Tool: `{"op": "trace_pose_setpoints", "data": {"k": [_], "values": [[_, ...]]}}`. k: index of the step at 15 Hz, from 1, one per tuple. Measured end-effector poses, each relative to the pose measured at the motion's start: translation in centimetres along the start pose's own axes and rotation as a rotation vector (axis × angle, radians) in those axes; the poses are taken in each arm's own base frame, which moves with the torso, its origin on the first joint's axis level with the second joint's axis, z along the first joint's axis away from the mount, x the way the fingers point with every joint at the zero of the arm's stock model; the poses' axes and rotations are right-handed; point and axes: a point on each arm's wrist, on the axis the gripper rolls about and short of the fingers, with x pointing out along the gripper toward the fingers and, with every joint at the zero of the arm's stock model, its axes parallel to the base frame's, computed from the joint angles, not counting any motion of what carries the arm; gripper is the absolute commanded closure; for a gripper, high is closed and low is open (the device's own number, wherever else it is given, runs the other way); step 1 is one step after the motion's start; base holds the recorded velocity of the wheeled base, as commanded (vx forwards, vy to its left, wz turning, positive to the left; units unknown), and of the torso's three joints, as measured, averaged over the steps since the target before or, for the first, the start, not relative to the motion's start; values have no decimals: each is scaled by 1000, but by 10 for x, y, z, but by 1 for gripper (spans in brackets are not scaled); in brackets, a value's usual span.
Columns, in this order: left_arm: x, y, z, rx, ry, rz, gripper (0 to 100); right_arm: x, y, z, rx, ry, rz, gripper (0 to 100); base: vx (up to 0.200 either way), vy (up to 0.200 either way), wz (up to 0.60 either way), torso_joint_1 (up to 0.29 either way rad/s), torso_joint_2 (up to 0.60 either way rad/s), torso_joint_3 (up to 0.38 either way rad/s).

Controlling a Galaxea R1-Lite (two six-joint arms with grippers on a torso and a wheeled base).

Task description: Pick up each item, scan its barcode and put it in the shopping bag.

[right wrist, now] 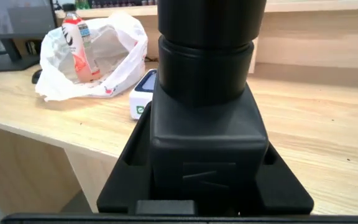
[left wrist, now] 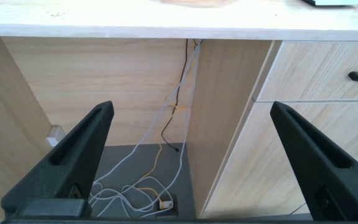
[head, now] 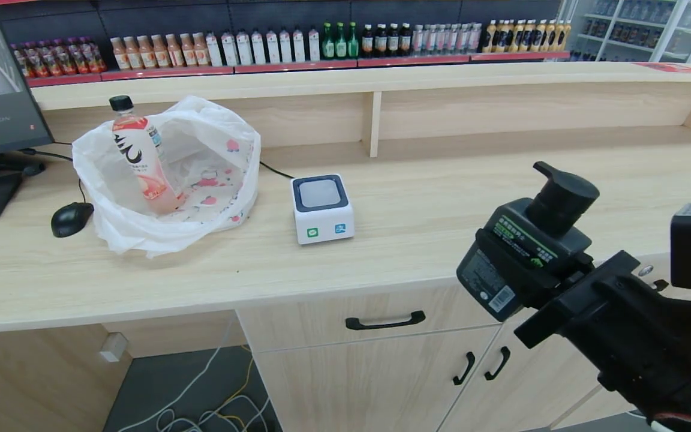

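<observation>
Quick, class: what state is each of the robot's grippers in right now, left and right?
Left gripper: open, holding nothing.
Right gripper: closed on a black bottle.

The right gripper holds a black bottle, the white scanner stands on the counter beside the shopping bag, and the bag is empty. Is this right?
Not quite. The shopping bag is not empty: the head view shows a pink drink bottle leaning inside it. The rest holds: the right gripper holds the black bottle, and the white scanner stands on the counter beside the bag.
</observation>
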Motion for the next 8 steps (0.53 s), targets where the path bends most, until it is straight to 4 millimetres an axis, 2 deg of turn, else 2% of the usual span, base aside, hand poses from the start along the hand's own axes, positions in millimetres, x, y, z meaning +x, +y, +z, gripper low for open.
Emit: {"op": "trace_pose_setpoints", "data": {"k": [4,8], "values": [[0,0,0,-1,0,-1,0,1,-7,12,20,-54,-35,100,0,0,0,0,0,0],[0,0,0,-1,0,1,0,1,-10,20,26,-87,-49,100,0,200,0,-2,-1,2]]}}
